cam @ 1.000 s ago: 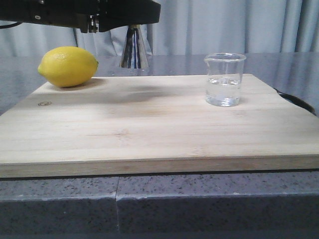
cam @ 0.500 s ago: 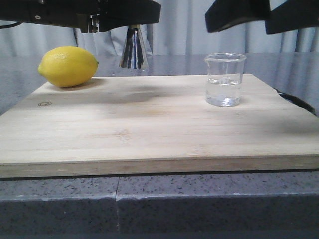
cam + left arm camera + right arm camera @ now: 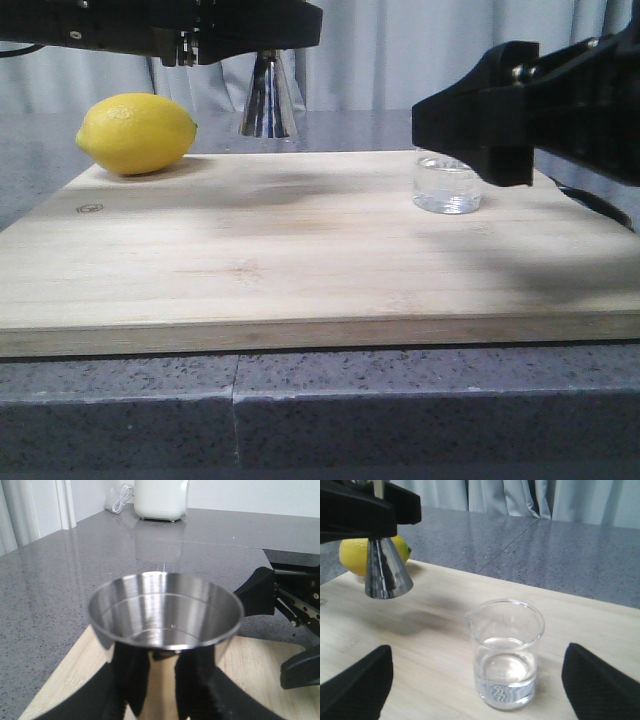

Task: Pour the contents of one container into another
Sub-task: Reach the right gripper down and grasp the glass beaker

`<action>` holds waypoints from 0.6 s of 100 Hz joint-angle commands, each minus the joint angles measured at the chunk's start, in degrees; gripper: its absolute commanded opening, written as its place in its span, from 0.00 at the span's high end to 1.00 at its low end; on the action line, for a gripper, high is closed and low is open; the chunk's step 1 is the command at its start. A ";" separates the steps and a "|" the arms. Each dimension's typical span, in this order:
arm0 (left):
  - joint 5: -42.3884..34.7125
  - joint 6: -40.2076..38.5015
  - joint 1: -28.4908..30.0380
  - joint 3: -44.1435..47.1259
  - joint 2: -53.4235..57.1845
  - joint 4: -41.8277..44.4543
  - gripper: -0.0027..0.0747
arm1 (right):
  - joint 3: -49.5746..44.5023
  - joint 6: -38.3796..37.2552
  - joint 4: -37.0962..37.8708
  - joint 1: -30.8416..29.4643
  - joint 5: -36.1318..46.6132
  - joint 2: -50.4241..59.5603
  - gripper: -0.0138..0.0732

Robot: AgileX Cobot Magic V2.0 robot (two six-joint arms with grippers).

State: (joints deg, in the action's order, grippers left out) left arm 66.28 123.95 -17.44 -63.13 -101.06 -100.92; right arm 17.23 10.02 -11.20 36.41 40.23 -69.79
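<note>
The clear glass beaker stands on the right of the wooden board, about half full of clear liquid; my right gripper hides its upper part. In the right wrist view the beaker sits between the widely spread black fingers, untouched, and the right gripper is open. My left gripper holds the steel hourglass jigger upright above the board's far edge. In the left wrist view the black fingers are shut on the jigger. Its bowl looks empty and its waist is hidden.
A yellow lemon lies at the board's far left corner. A black cable curves past the board's right edge. The board rests on a grey speckled counter. A white appliance stands at the far end of the counter.
My right gripper has come in from the upper right and dropped down around the beaker, now covering its rim. The left gripper still holds the jigger in the same place.
</note>
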 commanded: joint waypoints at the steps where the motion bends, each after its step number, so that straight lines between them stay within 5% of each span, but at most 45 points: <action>1: 5.71 -0.54 -0.47 -1.62 2.90 -5.09 0.73 | 1.11 -0.11 0.23 0.01 8.96 -1.66 0.16; 60: 5.71 -0.54 -0.47 -1.62 2.90 -5.09 0.73 | 5.16 -0.11 -0.92 -1.12 12.20 -11.42 0.16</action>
State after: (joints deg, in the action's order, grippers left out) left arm 66.28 123.95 -17.44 -63.13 -101.06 -100.92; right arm 20.23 9.84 -12.24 36.07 47.47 -81.48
